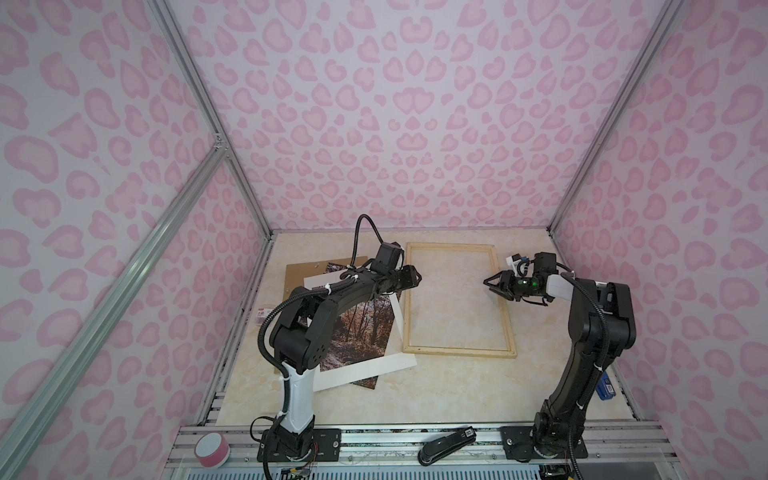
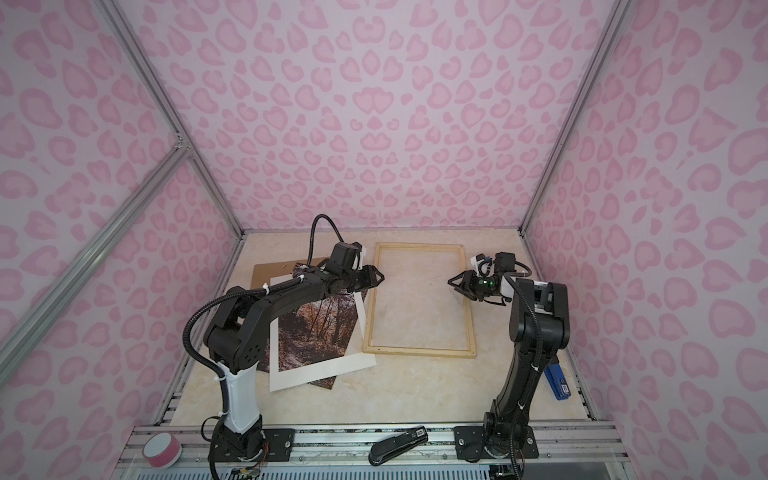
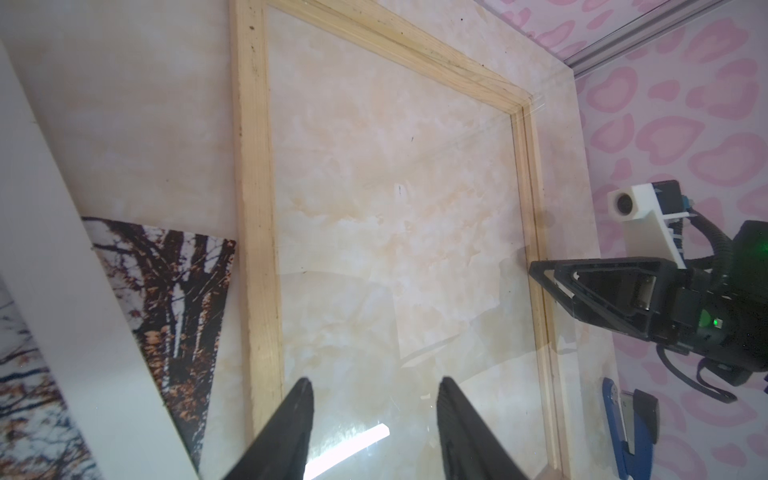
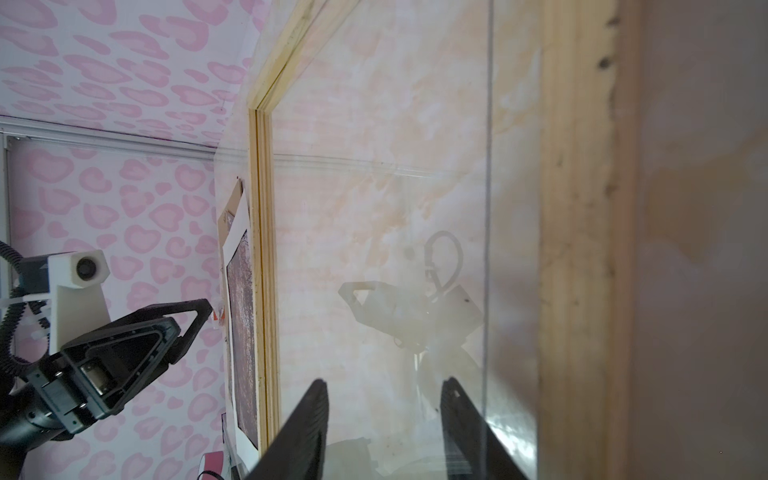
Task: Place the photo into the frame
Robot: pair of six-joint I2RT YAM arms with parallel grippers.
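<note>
The frame point(image 1: 459, 353) point(image 2: 419, 352) of pale wood lies flat at the table's middle back, with a clear pane in it that reflects light. The photo point(image 1: 357, 328) point(image 2: 316, 328), an autumn forest print, lies left of it under a white mat point(image 1: 365, 370), on a brown board point(image 1: 307, 268). My left gripper point(image 1: 417, 277) point(image 3: 376, 380) hovers open and empty over the frame's left strip point(image 3: 253, 208). My right gripper point(image 1: 490, 286) point(image 4: 383, 381) hovers open and empty over the right strip point(image 4: 582, 208). The two face each other across the frame.
A black stapler point(image 1: 446, 446) lies on the front rail. A blue stapler point(image 1: 604, 386) stands by the right arm's base near the right wall. A pink and white round box point(image 1: 212, 449) sits at the front left. A small card point(image 1: 262, 313) lies at the table's left edge.
</note>
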